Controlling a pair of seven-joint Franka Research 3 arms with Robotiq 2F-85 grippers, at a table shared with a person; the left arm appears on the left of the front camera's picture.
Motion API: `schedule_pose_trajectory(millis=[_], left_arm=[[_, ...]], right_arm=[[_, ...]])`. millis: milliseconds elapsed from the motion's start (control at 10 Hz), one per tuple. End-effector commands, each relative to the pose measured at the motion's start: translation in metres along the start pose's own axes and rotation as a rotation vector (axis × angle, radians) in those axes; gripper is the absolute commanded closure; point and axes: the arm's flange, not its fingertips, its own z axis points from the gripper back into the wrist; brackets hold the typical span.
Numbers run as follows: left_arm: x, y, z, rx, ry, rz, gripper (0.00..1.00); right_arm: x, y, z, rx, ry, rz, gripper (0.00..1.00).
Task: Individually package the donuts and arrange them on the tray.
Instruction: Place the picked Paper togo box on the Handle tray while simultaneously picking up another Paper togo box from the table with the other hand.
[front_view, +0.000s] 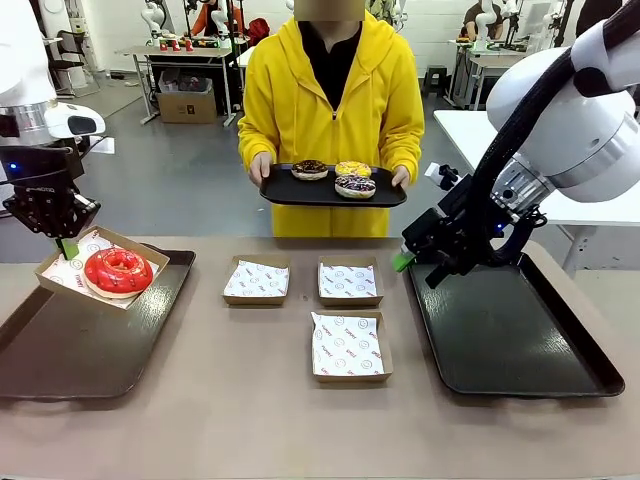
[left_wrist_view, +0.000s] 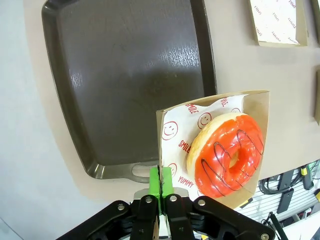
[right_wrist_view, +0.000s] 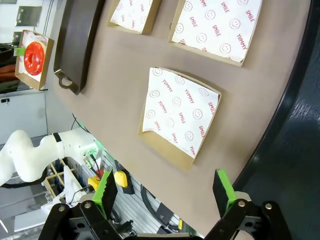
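The brown table (front_view: 250, 420) is carrying a dark left tray (front_view: 70, 350) and a dark right tray (front_view: 510, 340) at its two ends. Between them, three paper-lined cardboard boxes are lying directly on it: a far-left box (front_view: 256, 280) and a far-right box (front_view: 349, 281) side by side, and a near box (front_view: 349, 346) closer to the robot.

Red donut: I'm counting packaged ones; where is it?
Front view, robot's left: the red donut lies in a paper-lined box that the left hand pinches by its edge, over the left tray's far end.
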Motion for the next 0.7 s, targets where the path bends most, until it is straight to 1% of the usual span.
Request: schedule_pose_trajectory(millis=[0, 100, 300, 400, 500, 600], left_arm=[[0.000, 0.004, -0.003, -0.034, -0.025, 0.012, 0.99], [-0.004, 0.011, -0.011, -0.039, -0.042, 0.034, 0.99], [-0.012, 0.022, -0.030, -0.036, -0.061, 0.084, 0.99], [-0.015, 0.026, -0.040, -0.027, -0.058, 0.083, 0.99], [-0.016, 0.028, -0.048, -0.027, -0.059, 0.085, 0.99], [-0.017, 0.029, -0.054, -0.033, -0.065, 0.085, 0.99]], right_arm=[[0.002, 0.013, -0.011, -0.101, 0.027, -0.013, 0.00], [0.005, 0.026, -0.023, -0.192, 0.048, -0.045, 0.00], [0.008, 0.043, -0.050, -0.329, 0.086, -0.125, 0.00], [0.007, 0.052, -0.068, -0.370, 0.107, -0.172, 0.00], [0.006, 0.057, -0.083, -0.420, 0.105, -0.232, 0.00], [0.005, 0.063, -0.098, -0.458, 0.099, -0.257, 0.00]])
